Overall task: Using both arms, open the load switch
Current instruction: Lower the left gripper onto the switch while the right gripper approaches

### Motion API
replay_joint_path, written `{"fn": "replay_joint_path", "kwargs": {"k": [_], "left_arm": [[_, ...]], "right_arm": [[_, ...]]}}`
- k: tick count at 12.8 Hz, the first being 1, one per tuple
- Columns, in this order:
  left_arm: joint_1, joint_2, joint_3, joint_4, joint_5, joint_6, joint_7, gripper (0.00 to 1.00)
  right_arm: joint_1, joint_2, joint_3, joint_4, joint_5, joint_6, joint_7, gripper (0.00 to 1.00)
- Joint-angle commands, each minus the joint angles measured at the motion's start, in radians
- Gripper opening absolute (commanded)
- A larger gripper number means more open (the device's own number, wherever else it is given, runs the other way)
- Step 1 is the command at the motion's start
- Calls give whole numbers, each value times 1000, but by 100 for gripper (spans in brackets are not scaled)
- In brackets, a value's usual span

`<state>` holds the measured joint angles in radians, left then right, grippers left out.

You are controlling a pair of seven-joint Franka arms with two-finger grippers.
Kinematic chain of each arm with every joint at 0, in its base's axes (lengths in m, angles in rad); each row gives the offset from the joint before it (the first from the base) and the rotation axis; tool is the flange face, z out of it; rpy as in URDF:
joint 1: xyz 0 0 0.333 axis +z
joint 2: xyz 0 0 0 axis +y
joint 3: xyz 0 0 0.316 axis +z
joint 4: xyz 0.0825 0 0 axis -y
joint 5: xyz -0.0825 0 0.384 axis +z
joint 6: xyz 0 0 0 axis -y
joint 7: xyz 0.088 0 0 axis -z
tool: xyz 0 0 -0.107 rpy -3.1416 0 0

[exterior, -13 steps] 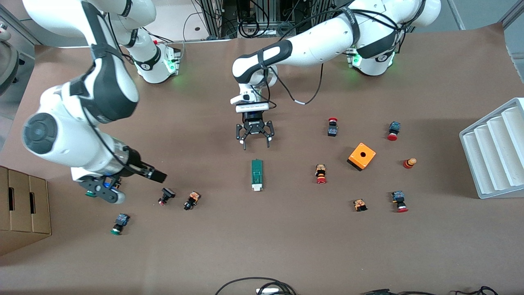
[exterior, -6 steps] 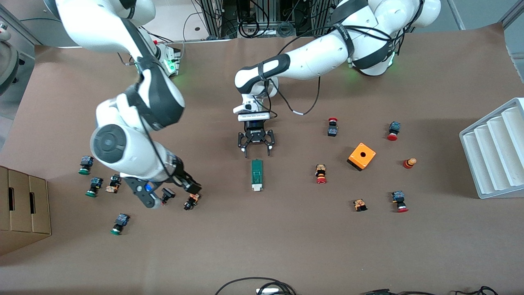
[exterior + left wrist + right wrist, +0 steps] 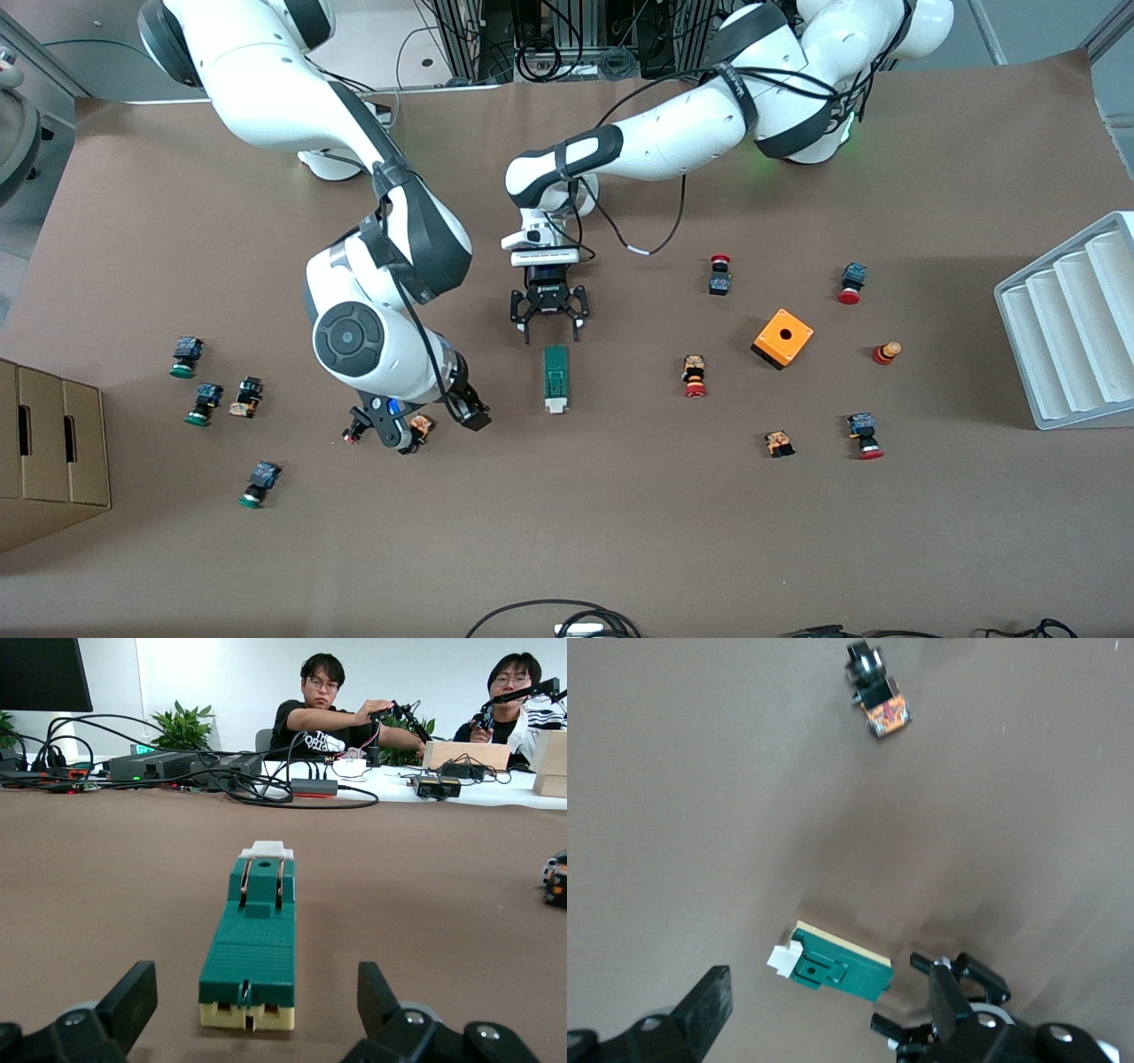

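Observation:
The load switch (image 3: 555, 377) lies flat at mid-table, a narrow dark-green block whose white end piece points toward the front camera. My left gripper (image 3: 547, 331) hangs open just off its green end, with nothing between the fingers. In the left wrist view the load switch (image 3: 252, 943) runs straight away from the open left gripper (image 3: 255, 992). My right gripper (image 3: 431, 427) is open, over two small buttons on the right arm's side of the switch. The right wrist view shows the load switch (image 3: 837, 966) below the open right gripper (image 3: 828, 997), untouched.
Two small buttons (image 3: 415, 431) lie under the right gripper. Several green-capped buttons (image 3: 205, 400) and a cardboard box (image 3: 49, 452) sit at the right arm's end. An orange box (image 3: 783, 338), red-capped buttons (image 3: 695, 377) and a white rack (image 3: 1067, 319) are toward the left arm's end.
My right arm has swung in from its end of the table toward the load switch. The left gripper has crept closer to the switch's green end. Both stayed open.

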<state>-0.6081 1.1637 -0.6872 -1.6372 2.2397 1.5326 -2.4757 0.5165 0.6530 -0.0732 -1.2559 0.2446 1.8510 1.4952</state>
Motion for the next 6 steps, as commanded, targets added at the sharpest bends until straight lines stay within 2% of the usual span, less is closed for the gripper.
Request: {"fn": "replay_joint_path", "kwargs": {"k": [1,6], "left_arm": [[-16,20,12,31,18,-17,-9,99],[-9,20,14,40,18,-11,-9,99]], "right_arm": [[13,59,-8,50,38,7,63,97],[82,166,-20,122,38,72,281,97]]}}
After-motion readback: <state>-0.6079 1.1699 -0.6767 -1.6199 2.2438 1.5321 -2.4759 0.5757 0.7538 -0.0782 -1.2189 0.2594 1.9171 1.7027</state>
